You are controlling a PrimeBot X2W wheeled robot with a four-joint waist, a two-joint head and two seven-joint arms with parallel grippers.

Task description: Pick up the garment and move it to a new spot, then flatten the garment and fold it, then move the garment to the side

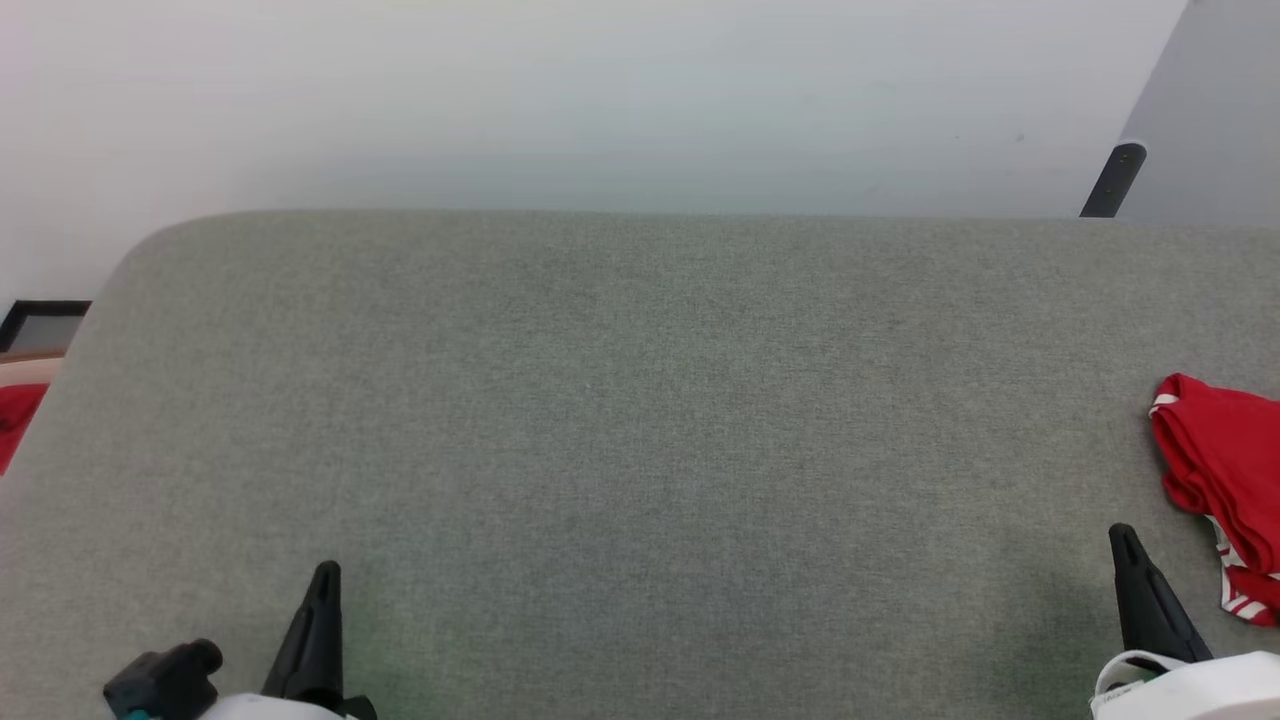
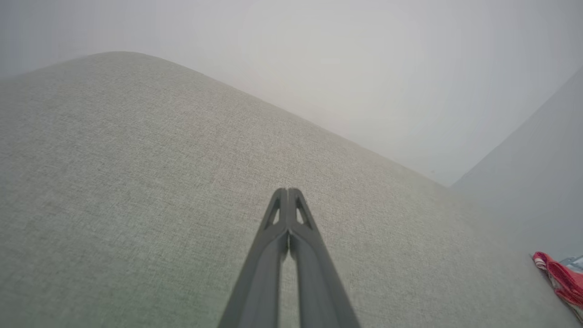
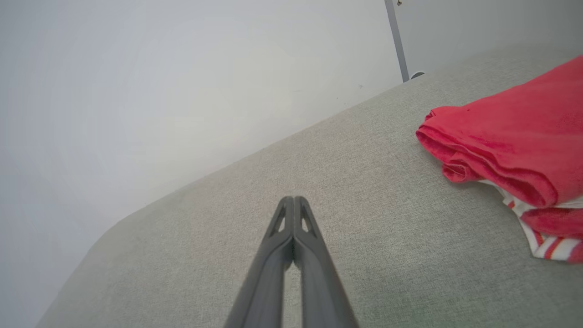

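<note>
The garment (image 1: 1222, 470) is a folded red shirt with red-and-white striped trim, lying at the right edge of the grey table (image 1: 640, 420). It also lies at the right in the right wrist view, garment (image 3: 514, 141), and small at the lower right in the left wrist view, garment (image 2: 561, 280). My right gripper (image 1: 1125, 540) is shut and empty, a short way left of the garment and apart from it; in its own view the right gripper (image 3: 293, 200) has its fingers pressed together. My left gripper (image 1: 326, 575) is shut and empty at the lower left, far from the garment; left gripper (image 2: 287, 192).
A pale wall (image 1: 600, 100) rises behind the table's far edge. A dark post (image 1: 1112, 180) stands at the back right. Something red (image 1: 15, 420) lies off the table's left side, beside a dark frame (image 1: 40, 325).
</note>
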